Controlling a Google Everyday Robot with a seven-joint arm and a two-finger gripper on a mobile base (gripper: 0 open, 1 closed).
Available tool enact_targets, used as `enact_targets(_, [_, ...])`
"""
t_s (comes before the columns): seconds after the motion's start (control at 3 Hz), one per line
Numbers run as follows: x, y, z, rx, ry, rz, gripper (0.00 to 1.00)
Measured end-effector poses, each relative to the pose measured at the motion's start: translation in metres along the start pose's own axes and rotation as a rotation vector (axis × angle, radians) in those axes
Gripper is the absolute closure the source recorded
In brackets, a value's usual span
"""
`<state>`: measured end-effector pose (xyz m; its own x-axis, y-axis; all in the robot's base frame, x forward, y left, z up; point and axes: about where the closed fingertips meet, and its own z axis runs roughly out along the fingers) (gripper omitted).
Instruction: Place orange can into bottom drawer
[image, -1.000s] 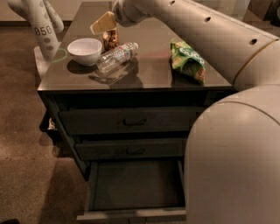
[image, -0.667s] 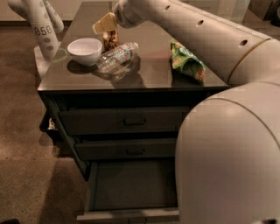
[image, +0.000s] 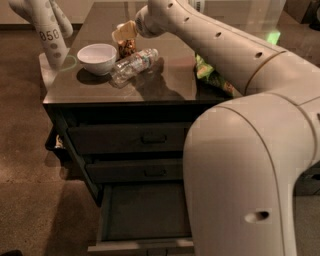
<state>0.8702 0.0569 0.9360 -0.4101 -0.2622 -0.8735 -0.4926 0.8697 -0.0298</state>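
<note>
While the orange can (image: 127, 48) stands upright towards the back of the cabinet top (image: 165, 85), the gripper (image: 125, 33) sits right over it, down at the can's upper end. The can is just behind a white bowl (image: 97, 57) and a clear plastic bottle (image: 134, 65) that lies on its side. A green snack bag (image: 212, 77) lies further right on the same dark surface, partly hidden by the robot's pale arm (image: 225, 50). Below, the bottom drawer (image: 145, 212) is pulled out, well apart from the can, and the two drawers (image: 130, 140) above it are closed. The cabinet stands on a brown floor (image: 25, 175), and a white robot arm marked 050 (image: 49, 35) rises at its left rear corner. How far open the gripper is, and whether it has actually clamped the can, I cannot tell from this view
</note>
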Motion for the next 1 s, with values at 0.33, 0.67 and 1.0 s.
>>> enact_targets(0.33, [-0.008, 0.005, 0.013, -0.03, -0.034, 0.012, 0.0])
enact_targets(0.67, [-0.016, 0.016, 0.025, -0.079, -0.063, 0.02, 0.0])
enact_targets(1.0, [-0.018, 0.029, 0.042, -0.137, -0.062, 0.023, 0.19])
